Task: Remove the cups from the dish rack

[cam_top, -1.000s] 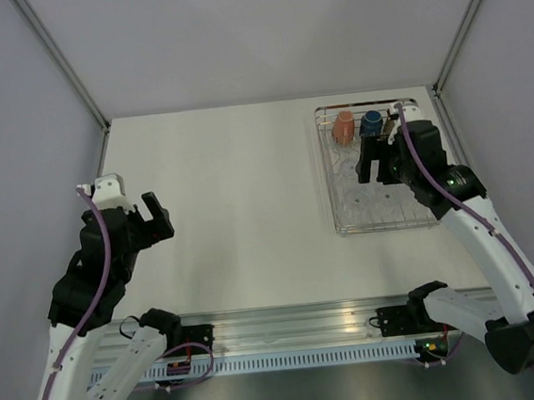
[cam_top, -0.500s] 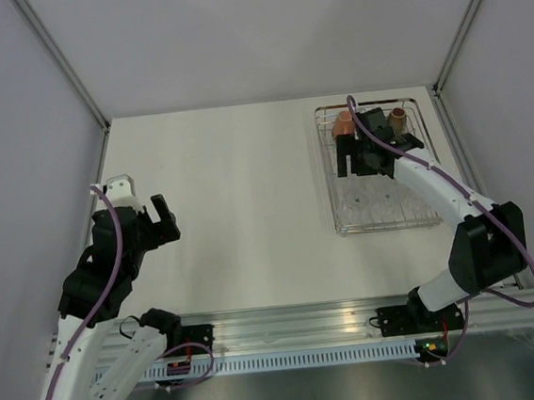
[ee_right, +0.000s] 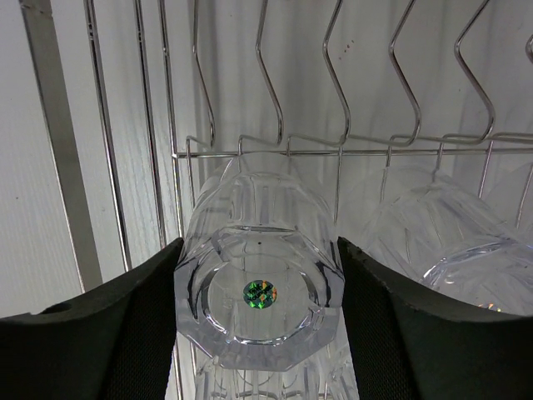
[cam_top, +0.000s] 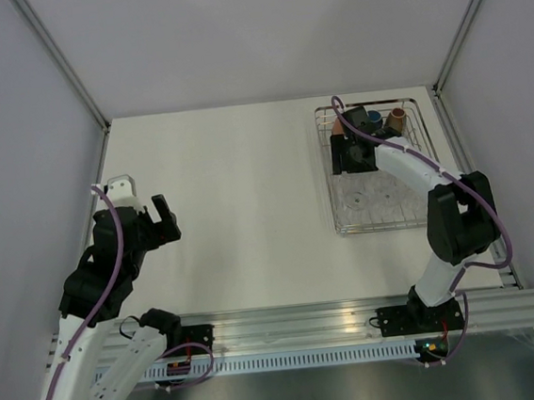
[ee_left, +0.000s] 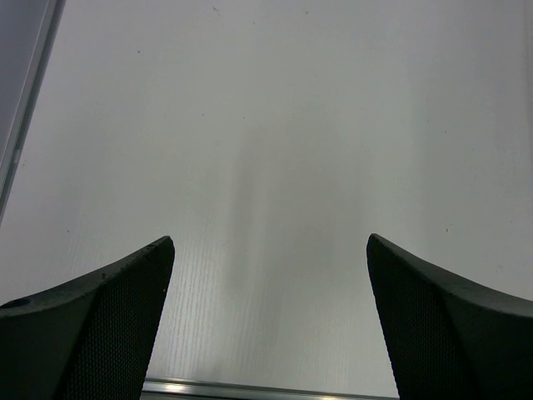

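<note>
1. Swung leftward over the dish rack (cam_top: 383,226) since a second ago, the right tool (ee_right: 256,243) pinches an upturned clear glass tumbler (ee_right: 259,297) inside the rack, just beside a second tumbler (ee_right: 441,233).
2. Left tool (ee_left: 271,242) hangs spread above bare desk (ee_left: 275,125), well apart from the rack.

Clear faceted tumblers (ee_right: 260,296) side by side in silver rack (ee_right: 52,125)

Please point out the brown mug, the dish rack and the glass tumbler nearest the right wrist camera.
brown mug (cam_top: 398,121), top view, its body.
dish rack (cam_top: 383,228), top view, its near rim.
glass tumbler (ee_right: 260,321), right wrist view, its base.
</note>
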Robot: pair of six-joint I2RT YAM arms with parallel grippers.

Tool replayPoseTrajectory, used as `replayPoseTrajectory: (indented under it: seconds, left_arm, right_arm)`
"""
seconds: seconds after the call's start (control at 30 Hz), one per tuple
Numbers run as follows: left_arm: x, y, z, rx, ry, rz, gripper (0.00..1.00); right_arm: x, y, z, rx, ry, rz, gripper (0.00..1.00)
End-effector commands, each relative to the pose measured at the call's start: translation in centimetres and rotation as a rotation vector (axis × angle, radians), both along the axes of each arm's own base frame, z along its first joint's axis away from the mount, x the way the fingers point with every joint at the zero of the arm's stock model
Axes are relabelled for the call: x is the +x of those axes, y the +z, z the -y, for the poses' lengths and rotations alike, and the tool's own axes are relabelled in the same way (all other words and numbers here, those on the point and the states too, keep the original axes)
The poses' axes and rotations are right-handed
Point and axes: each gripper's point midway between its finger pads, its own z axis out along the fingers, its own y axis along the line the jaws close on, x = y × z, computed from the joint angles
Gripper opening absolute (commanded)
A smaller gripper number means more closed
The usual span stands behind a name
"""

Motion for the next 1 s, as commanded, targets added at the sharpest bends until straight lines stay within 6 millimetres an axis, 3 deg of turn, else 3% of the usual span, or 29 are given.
replayPoseTrajectory:
  seconds: [0.0, 0.07, 0.13, 0.23, 0.47, 0.67, 0.77, 0.8, 0.83, 0.97]
  left_arm:
    - [0.5, 0.7, 0.6, -0.03, -0.017, 0.039, 0.99]
    - [0.6, 0.7, 0.7, -0.03, -0.02, 0.038, 0.99]
    - [0.7, 0.6, 0.8, -0.029, -0.025, 0.032, 0.99]
    - [0.8, 0.8, 1.1, -0.037, -0.035, 0.034, 0.99]
    - [1.7, 1.6, 5.2, -0.163, -0.188, 0.017, 0.99]
    - [2.1, 3.4, 11.1, -0.363, -0.431, 0.049, 0.99]
    - [0.9, 5.1, 15.3, -0.526, -0.644, 0.062, 0.99]
    - [0.7, 5.4, 16.1, -0.561, -0.686, 0.064, 0.99]
    - [0.9, 6.8, 16.9, -0.597, -0.737, 0.12, 0.99]
    - [-0.8, 8.1, 19.5, -0.758, -0.907, 0.123, 0.99]
  right_arm:
    - [1.5, 1.0, -0.6, 0.008, -0.014, 0.058, 0.7]
    - [1.5, 0.9, -0.7, 0.005, -0.008, 0.056, 0.64]
    - [1.3, 1.3, -0.7, 0.002, -0.002, 0.058, 0.51]
    - [1.3, 3.2, -0.8, 0.001, -0.002, 0.095, 0.39]
    - [0.9, 9.8, -0.9, 0.023, -0.001, 0.225, 0.34]
    - [-0.6, 15.2, -1.5, 0.096, 0.042, 0.322, 0.33]
    - [-1.7, 17.3, -4.0, 0.219, 0.15, 0.373, 0.32]
    - [-2.8, 18.5, -5.9, 0.311, 0.239, 0.384, 0.31]
    - [-3.3, 19.1, -6.8, 0.356, 0.281, 0.397, 0.31]
    - [-5.7, 21.7, -11.2, 0.608, 0.468, 0.468, 0.31]
